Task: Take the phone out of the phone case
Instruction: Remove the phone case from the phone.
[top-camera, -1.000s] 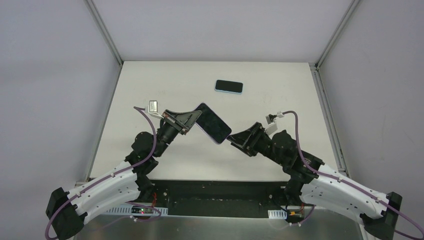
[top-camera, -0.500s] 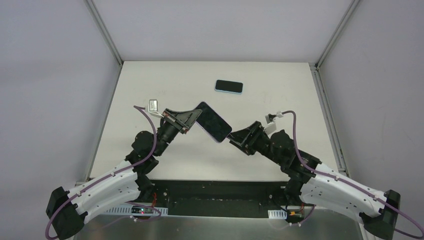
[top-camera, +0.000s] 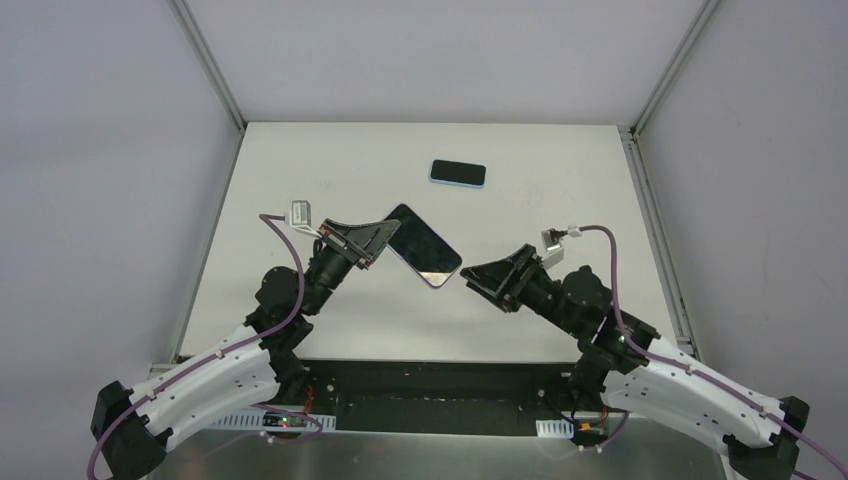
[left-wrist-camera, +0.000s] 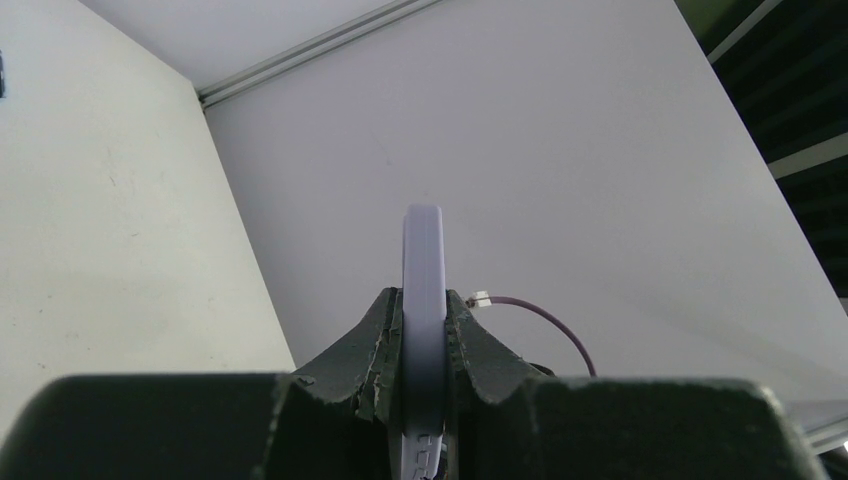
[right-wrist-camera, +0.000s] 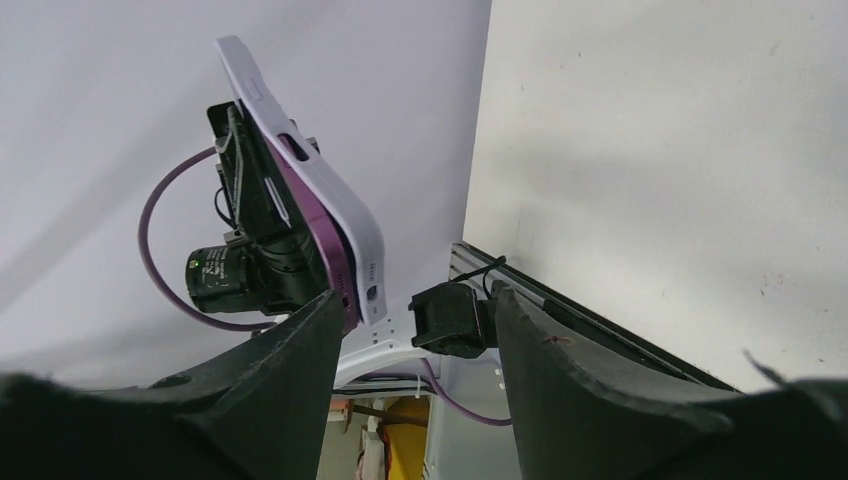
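From above, the left gripper (top-camera: 388, 236) is clamped on one end of the cased phone (top-camera: 425, 245), which juts out beyond its fingertips, clear of the table (top-camera: 560, 200), dark glass facing up. The right gripper (top-camera: 480, 283) has its jaws apart with nothing between them, and it sits just off the far free corner. Well beyond both tools lies a second dark slab (top-camera: 458, 173) with a pale blue rim; I cannot tell whether it is a phone or an empty shell. In the left wrist view, the phone case (left-wrist-camera: 423, 250) shows only as a lavender edge, pinched between the fingers (left-wrist-camera: 385, 335) and rising straight ahead of them. The glass is out of sight, and the other arm is mostly hidden. In the right wrist view, the case (right-wrist-camera: 330, 210) stands ahead and to the left of the spread fingers (right-wrist-camera: 300, 350), back and side rim toward the lens, with the left arm's hardware behind it. The screen faces away, so it is unclear whether any lip has lifted. The risks follow from this. If the right jaws bite case and handset together, nothing separates. The left pinch may be squeezing both layers, which would resist peeling. Prying at the far corner could also twist the case out of that one-ended hold, and a freed handset would drop to the table.
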